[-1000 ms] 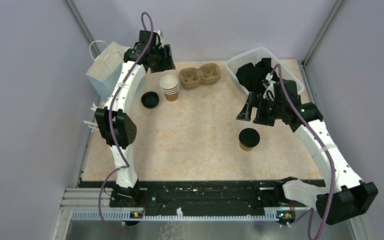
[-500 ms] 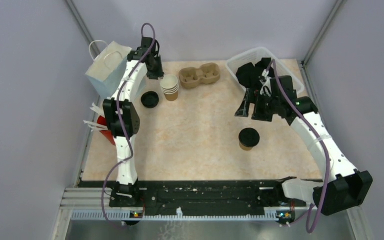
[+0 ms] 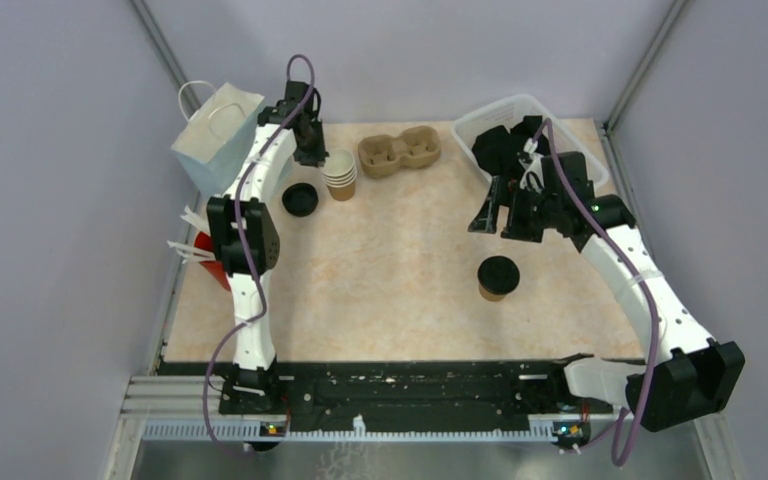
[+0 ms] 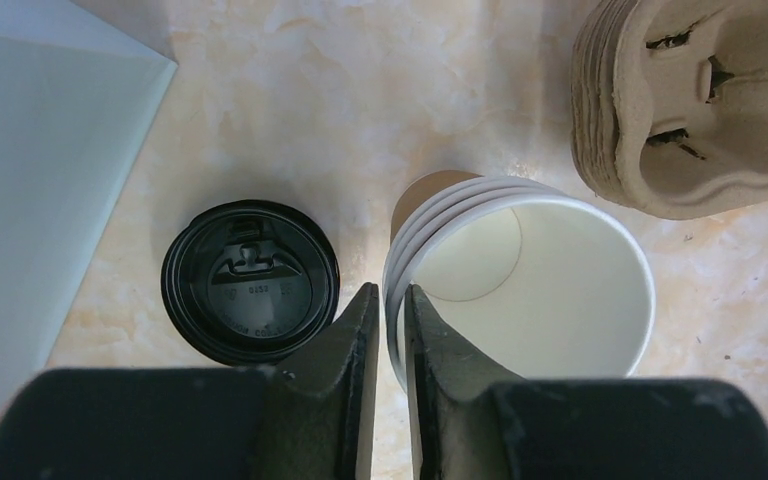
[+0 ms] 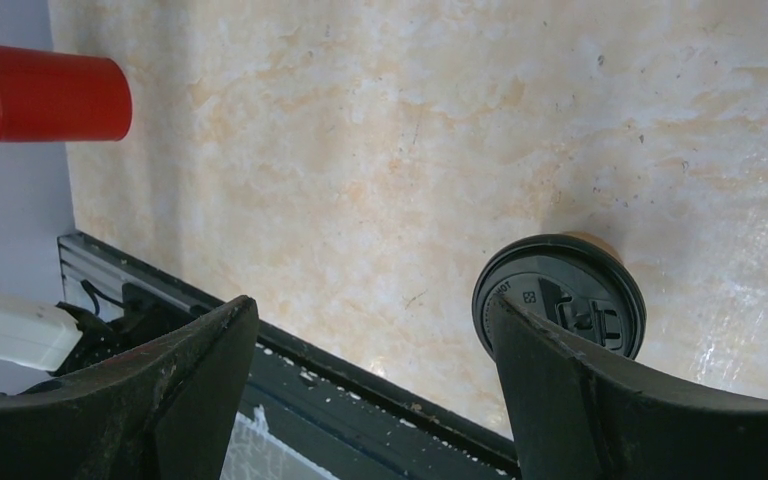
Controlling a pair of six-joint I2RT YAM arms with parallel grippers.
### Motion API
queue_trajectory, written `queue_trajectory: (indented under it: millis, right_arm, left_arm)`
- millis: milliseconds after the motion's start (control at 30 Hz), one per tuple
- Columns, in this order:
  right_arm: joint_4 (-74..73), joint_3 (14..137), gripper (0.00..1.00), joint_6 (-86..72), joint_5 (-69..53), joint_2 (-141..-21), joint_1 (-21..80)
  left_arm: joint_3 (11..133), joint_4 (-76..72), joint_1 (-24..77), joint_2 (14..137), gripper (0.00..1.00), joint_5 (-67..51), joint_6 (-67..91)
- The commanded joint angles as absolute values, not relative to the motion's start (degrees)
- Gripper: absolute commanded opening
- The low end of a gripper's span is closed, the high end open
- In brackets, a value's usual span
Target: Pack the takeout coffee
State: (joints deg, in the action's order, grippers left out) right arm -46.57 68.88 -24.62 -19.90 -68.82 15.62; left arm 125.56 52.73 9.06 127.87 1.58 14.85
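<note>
Nothing is packed yet: both wells of the cardboard carrier point(image 3: 400, 150) are seen empty. One lidded cup point(image 3: 498, 277) is stood well apart from the carrier, toward the arm bases and near the wide-spread, empty right gripper point(image 5: 368, 310), while a stack of open cups point(image 3: 340, 173) is set just beside the carrier with a loose lid point(image 3: 300, 199) beyond it. The left gripper point(image 4: 390, 300) is narrowed onto that stack's rim, so separating, lidding and seating are judged outstanding. A mottled peach tabletop point(image 3: 400, 260) is enclosed by plain lilac-grey walls point(image 3: 50, 200).
</note>
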Motion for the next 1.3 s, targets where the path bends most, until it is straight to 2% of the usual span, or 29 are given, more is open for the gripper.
queue_trajectory:
  millis: [0, 67, 233, 400, 667, 767, 1067, 1267]
  right_arm:
    - [-44.23, 68.13, 0.85, -24.59, -21.03, -67.42, 15.29]
    - [-43.97, 67.79, 0.85, -24.69, -21.24, -67.26, 15.29]
    - [-43.66, 67.29, 0.85, -24.78, -21.94, -67.22, 15.29]
    - [-43.29, 67.00, 0.85, -24.87, -22.53, -67.32, 15.29]
    - [-43.20, 66.93, 0.85, -24.96, -22.81, -67.15, 15.29]
    - [-43.16, 66.87, 0.84, -25.09, -22.86, -67.13, 15.29]
    - [-42.67, 66.48, 0.84, -25.56, -23.29, -67.02, 15.29]
    - [-42.37, 66.07, 0.84, -25.94, -23.46, -66.66, 15.29]
  left_arm:
    - [125.68, 50.89, 9.39, 123.22, 0.25, 2.39, 13.82]
    - [125.67, 50.79, 9.57, 122.81, 0.31, 2.58, 13.67]
    - [125.88, 50.81, 9.67, 122.24, 0.33, 2.88, 13.71]
    - [125.86, 50.95, 10.01, 122.56, 0.26, 3.17, 13.63]
    - [126.29, 51.24, 10.02, 123.77, 0.24, 3.21, 13.54]
    - [126.41, 51.26, 10.04, 123.84, 0.17, 3.27, 13.48]
    - [126.15, 51.53, 10.11, 124.15, 0.23, 3.78, 13.01]
    - [126.05, 51.64, 10.11, 124.12, 0.17, 3.99, 12.83]
